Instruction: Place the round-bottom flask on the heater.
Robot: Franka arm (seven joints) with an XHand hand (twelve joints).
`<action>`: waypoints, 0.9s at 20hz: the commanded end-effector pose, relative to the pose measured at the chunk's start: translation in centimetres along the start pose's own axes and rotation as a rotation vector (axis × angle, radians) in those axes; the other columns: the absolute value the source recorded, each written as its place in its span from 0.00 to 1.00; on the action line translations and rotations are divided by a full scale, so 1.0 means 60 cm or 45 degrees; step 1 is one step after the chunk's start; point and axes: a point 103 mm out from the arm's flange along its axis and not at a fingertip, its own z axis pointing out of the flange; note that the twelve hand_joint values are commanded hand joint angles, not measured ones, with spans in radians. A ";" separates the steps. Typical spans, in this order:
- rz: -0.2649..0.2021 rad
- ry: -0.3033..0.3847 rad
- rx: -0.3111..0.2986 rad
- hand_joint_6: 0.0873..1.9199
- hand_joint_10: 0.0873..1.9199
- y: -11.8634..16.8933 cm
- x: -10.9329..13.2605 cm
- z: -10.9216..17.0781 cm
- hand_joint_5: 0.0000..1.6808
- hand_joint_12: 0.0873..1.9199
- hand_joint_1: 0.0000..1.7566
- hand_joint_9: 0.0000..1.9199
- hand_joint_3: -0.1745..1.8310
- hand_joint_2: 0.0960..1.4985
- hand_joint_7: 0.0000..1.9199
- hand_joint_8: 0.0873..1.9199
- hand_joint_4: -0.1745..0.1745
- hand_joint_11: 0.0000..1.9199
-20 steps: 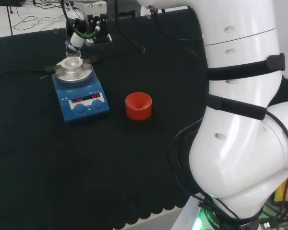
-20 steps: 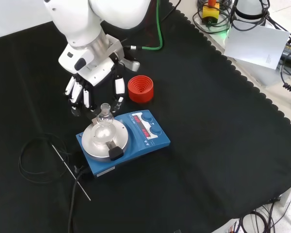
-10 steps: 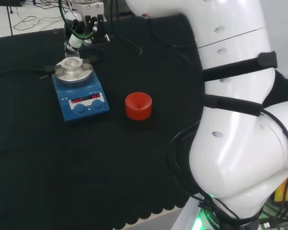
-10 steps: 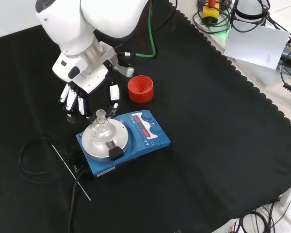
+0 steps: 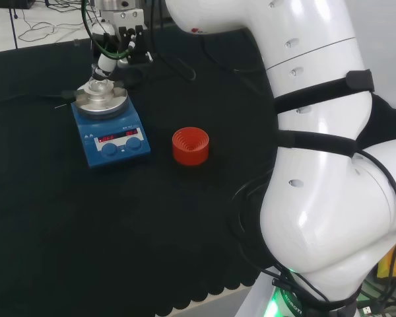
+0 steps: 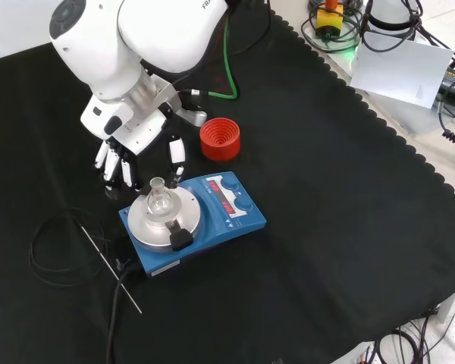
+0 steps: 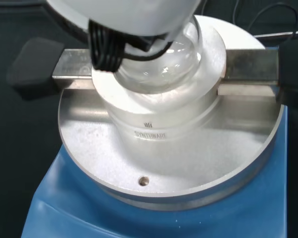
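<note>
I see round-bottom flask seated upright in metal block atop heater, directly below hand. Hand hangs above it, fingers mostly closed, still holding flask neck. Wrist view: flask bulb nested in block recess. Red ribbed stand near hand, beside heater.

In the front view the white arm reaches down from the top, its wrist tilted, and the hand points at the tabletop. Its fingers are mostly closed, still holding the flask by its neck, with one finger set apart to the right.
</note>
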 end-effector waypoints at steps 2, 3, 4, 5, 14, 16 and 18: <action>-0.009 0.004 -0.006 0.43 0.28 -0.007 0.001 0.003 0.71 0.67 0.66 0.35 0.49 0.37 0.22 0.33 0.41 0.23; -0.010 0.004 -0.010 0.43 0.28 -0.008 0.003 0.003 0.71 0.67 0.66 0.35 0.49 0.37 0.22 0.33 0.41 0.23; -0.013 0.005 -0.014 0.43 0.28 -0.010 0.006 0.003 0.71 0.67 0.66 0.35 0.49 0.37 0.22 0.33 0.41 0.23; -0.016 0.009 -0.014 0.43 0.28 -0.011 0.009 0.004 0.71 0.67 0.66 0.35 0.49 0.37 0.21 0.33 0.41 0.23; -0.055 0.032 -0.061 0.43 0.31 -0.027 0.027 0.000 0.56 0.69 0.60 0.30 0.41 0.38 0.16 0.34 0.36 0.18; -0.055 0.030 -0.059 0.43 0.31 -0.030 0.031 0.001 0.47 0.69 0.59 0.29 0.44 0.33 0.15 0.35 0.30 0.17; -0.052 0.029 -0.055 0.42 0.32 -0.032 0.035 0.002 0.40 0.69 0.57 0.28 0.45 0.32 0.14 0.35 0.31 0.16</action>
